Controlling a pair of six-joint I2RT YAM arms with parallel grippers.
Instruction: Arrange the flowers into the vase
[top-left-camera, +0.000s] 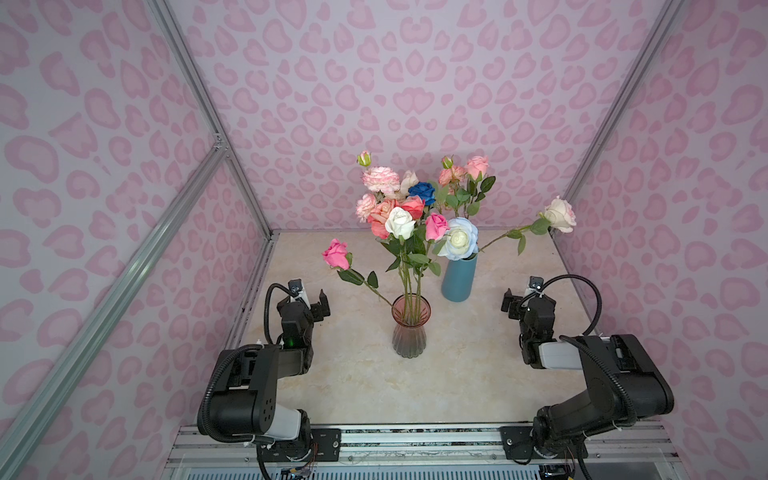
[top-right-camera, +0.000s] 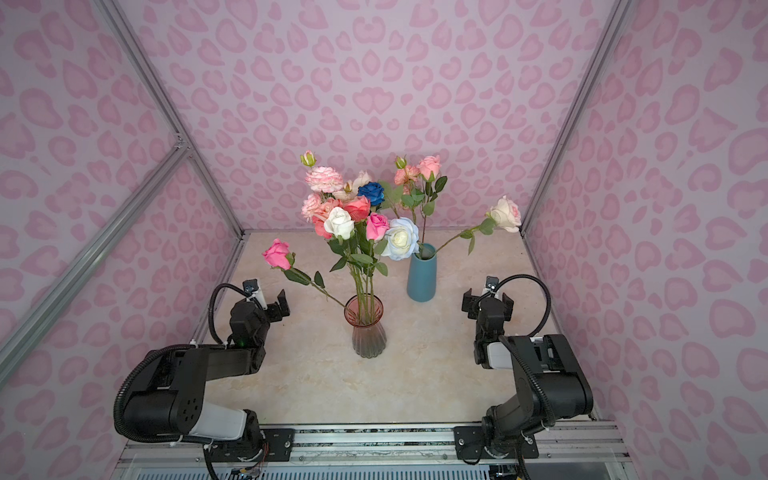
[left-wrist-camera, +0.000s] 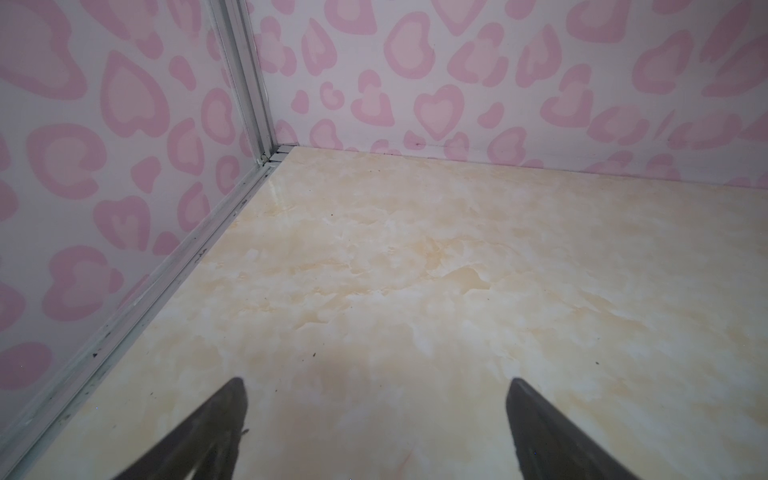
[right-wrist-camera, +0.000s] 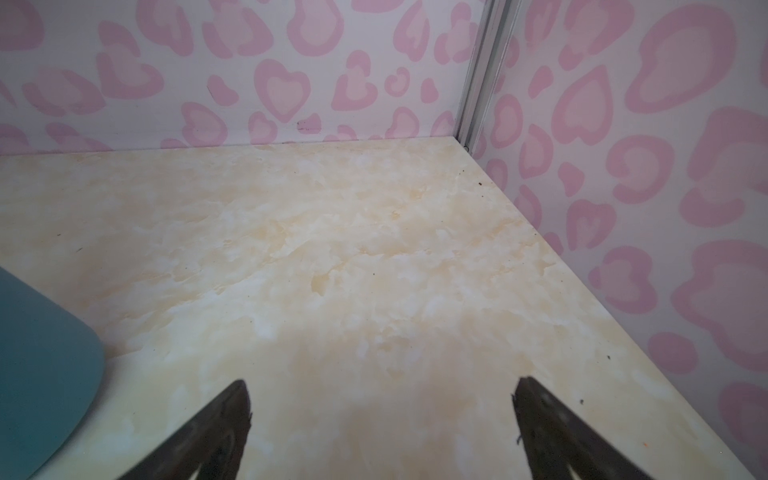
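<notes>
At the left edge of the cream marbled tabletop (top-left-camera: 374, 386), the left arm folds low, its black left gripper (left-wrist-camera: 376, 384) spread wide and empty over bare surface. The artificial roses (top-left-camera: 401, 222) stand between the arms, touching neither: most in a ribbed pink-tinted glass vase (top-left-camera: 410, 332), a few in the matte teal vase (top-left-camera: 458, 282), seemingly ceramic, just behind. Right of it, the folded right arm's right gripper (right-wrist-camera: 380, 386) gapes wide, empty.

Soft even light, dim corners, blurred jaws
</notes>
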